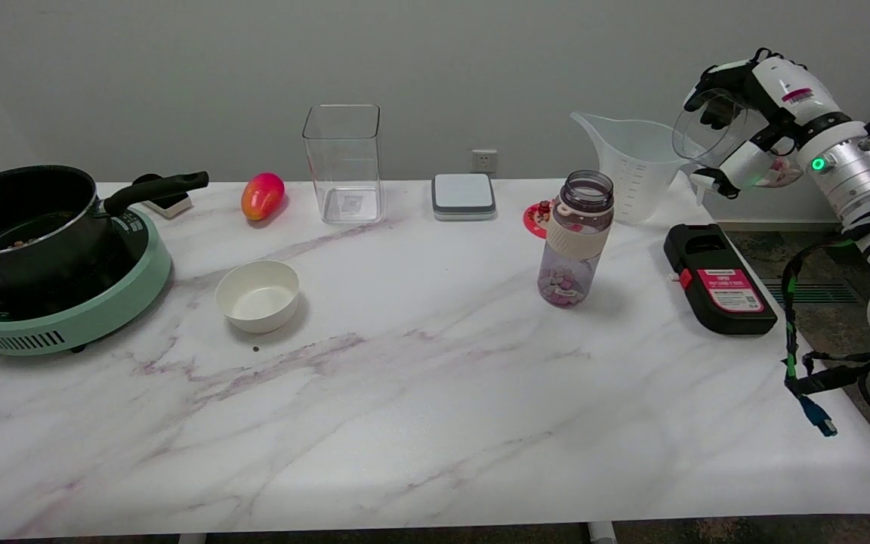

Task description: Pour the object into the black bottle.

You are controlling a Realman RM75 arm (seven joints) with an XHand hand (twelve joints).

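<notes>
Marble table (pixel 420 423): bottle (pixel 575 238) holds pieces; right hand (pixel 752 121) grips clear cup (pixel 707 128).

Glossy veined marble table (pixel 420 423), clear plastic jug (pixel 627 162), smoky translucent plastic bottle (pixel 577 238).

The marble table (pixel 420 423) lies bare across its near half, while the bottle (pixel 577 238) stands apart in open room, flanked further right by the measuring jug (pixel 631 166) and a black box (pixel 718 278), and far left by a bowl (pixel 257 296).
</notes>
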